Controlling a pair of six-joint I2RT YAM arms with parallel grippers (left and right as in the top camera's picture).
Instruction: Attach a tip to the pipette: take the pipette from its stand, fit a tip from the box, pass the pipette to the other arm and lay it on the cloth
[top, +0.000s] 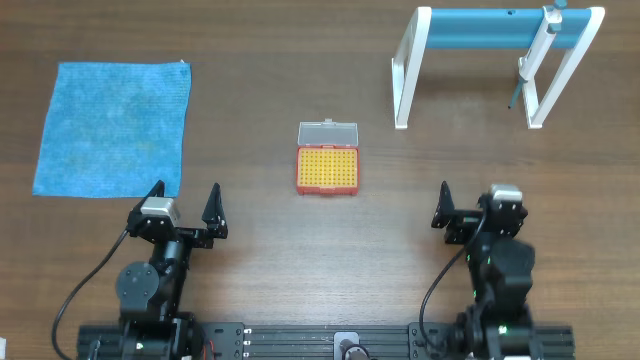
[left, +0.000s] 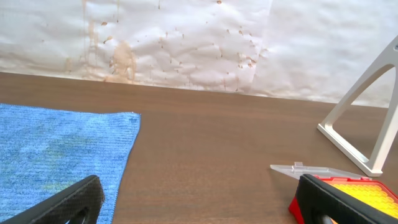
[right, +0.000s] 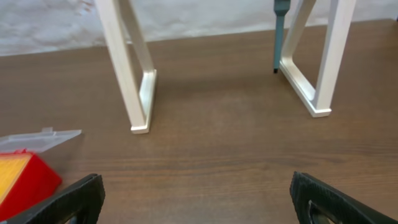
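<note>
Red rectangular plastic tip box (top: 327, 172) stands at the middle of the brown wooden table (top: 250, 80). Its clear lid (top: 328, 133) is swung open and lies on the far side. The tray inside is packed with rows of yellow tips.

White-and-teal pipette (top: 535, 55) hangs at the right end of the white-framed stand with a blue crossbar (top: 470, 30), far right, shaft downward. Blue square cloth (top: 110, 130) lies flat, far left.

Left gripper (top: 186, 197) and right gripper (right: 199, 202) sit near their bases, jaws spread wide, holding nothing.

Matt wood-grain table (top: 250, 90), fuzzy blue cloth (top: 112, 128), clear plastic tip-box lid (top: 328, 133).
</note>
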